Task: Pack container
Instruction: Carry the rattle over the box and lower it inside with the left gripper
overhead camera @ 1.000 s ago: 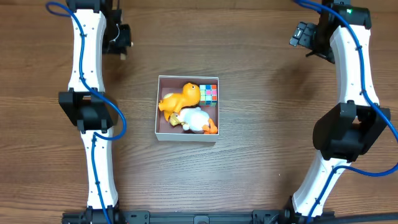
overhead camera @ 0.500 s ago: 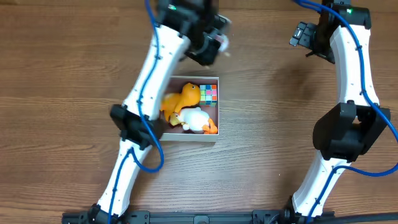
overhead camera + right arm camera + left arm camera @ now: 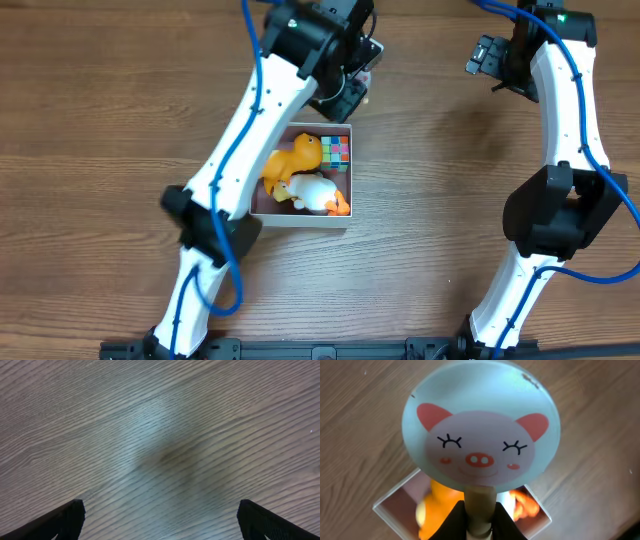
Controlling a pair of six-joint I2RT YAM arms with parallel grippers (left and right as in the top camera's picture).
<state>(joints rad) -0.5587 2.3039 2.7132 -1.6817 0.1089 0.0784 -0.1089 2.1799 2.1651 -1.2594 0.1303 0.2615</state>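
Observation:
The container [image 3: 300, 221] is a square white-walled box with a pink floor at mid-table. It holds an orange toy duck [image 3: 294, 156], a white toy duck [image 3: 318, 192] and a colourful cube [image 3: 338, 150]. My left gripper [image 3: 352, 88] hovers over the container's far right corner. In the left wrist view it [image 3: 480, 521] is shut on the handle of a round pale-blue pig-face disc [image 3: 480, 435], with the container [image 3: 387, 508] blurred below. My right gripper [image 3: 486, 56] is open and empty at the far right, over bare wood [image 3: 162, 520].
The table [image 3: 440, 160] is brown wood. My left arm [image 3: 250, 150] stretches diagonally across the container's left side. My right arm [image 3: 565, 130] stands along the right edge.
My left arm has swung from the far left corner to above the container's far edge, carrying the pig-face disc. The right arm has not moved.

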